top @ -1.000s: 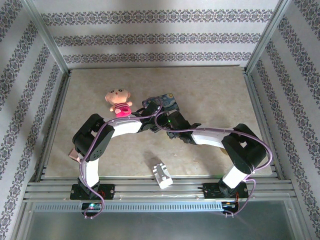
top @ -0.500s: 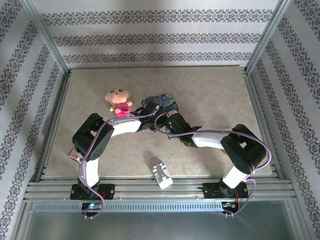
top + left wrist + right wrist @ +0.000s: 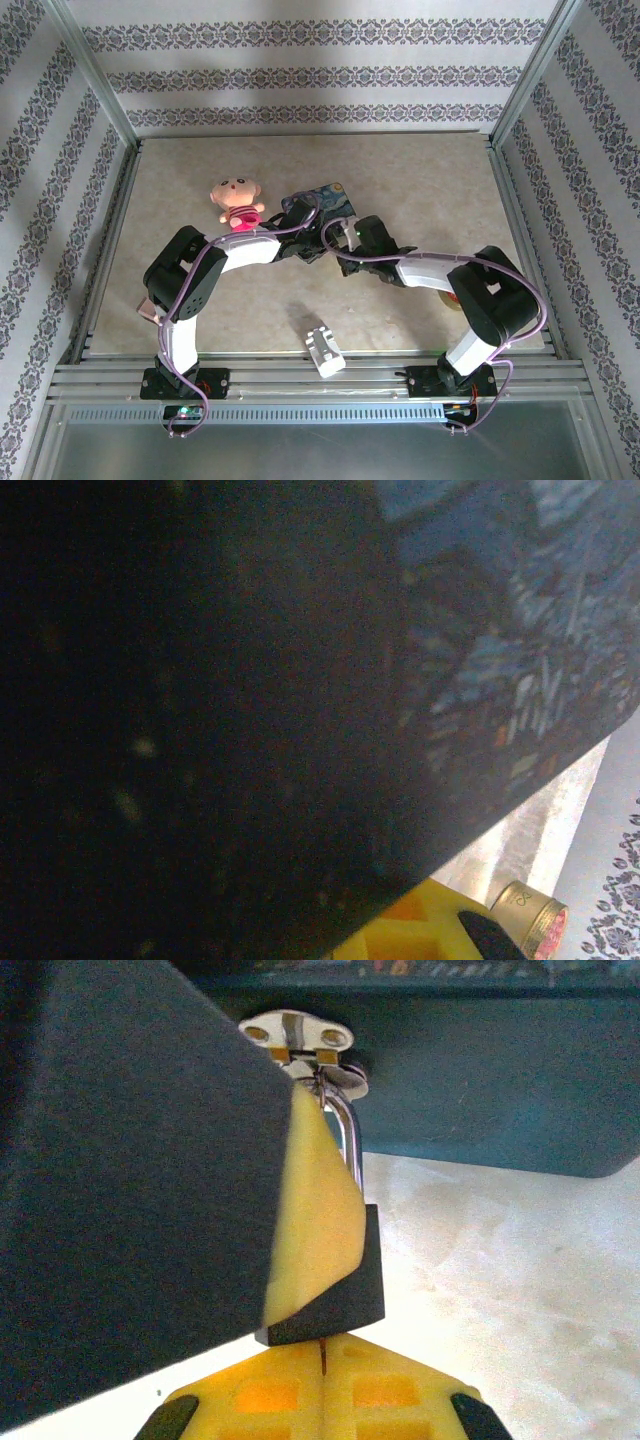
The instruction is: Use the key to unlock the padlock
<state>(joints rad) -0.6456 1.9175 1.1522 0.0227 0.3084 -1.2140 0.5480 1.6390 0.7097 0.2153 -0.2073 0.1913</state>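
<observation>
- Padlock [image 3: 358, 1230]: hangs by its silver shackle from the hasp [image 3: 296, 1032] on the near-side wall of the blue painted tin [image 3: 322, 203], with the dark grey body directly below the hasp.
- Blue painted tin: sits around the middle of the table [image 3: 440, 180], slightly toward the far edge.
- Right gripper [image 3: 343, 233]: meets the tin from the right-hand side. Fingers closed beside the padlock body.
- Left gripper [image 3: 303, 240]: meets the tin from the left-hand side, just beside the Right gripper. Fingers closed. Cannot tell whether anything sits between them, as the wrist view is dark and blurred against the tin's painted face.
- Pink doll [image 3: 237, 203]: lies just beside the tin, on the side toward the left edge.
- White plastic block [image 3: 323, 348]: lies at the near edge, about midway along it, well apart from both grippers.
</observation>
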